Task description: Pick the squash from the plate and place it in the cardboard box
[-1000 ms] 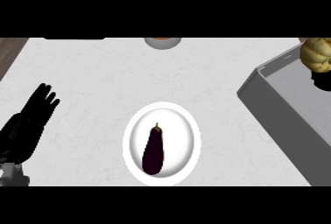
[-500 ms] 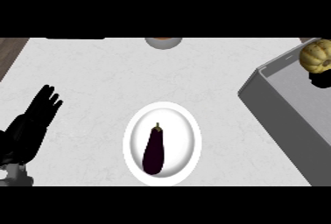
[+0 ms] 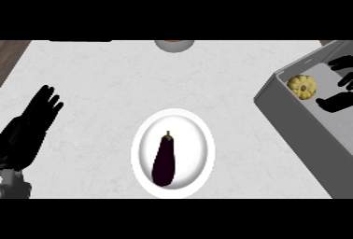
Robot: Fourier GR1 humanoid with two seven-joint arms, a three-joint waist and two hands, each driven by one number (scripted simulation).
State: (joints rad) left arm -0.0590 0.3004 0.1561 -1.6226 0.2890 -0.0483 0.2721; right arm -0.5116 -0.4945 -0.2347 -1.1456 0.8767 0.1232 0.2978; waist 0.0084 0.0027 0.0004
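A white oval plate (image 3: 205,140) lies near the middle of the pale marbled counter (image 3: 110,79), toward the near edge, and on it rests a dark purple, elongated vegetable with a small green stem (image 3: 164,158), stem pointing to the far side. It looks like an aubergine rather than a squash, and nothing touches it.

The squash-like thing is elsewhere: a small, round, ribbed yellow squash (image 3: 302,85) sits inside the grey, straight-walled box (image 3: 276,98) at the right, close to its far-left corner. So the task's object appears to be already in the container, which reads grey rather than cardboard brown.

The black right hand (image 3: 336,100) is over the box's interior, just right of the squash. Its fingers are spread apart and hold nothing; there is a gap between them and the squash. That pose fits a hand that has let go over the drop spot, though this is only a judgement.

The black left hand (image 3: 34,121) shows at the left near edge, fingers straight and pointing far, at rest and empty, well clear of the plate.

A round grey bowl-like object (image 3: 173,44) sits at the far edge, partly cut off.
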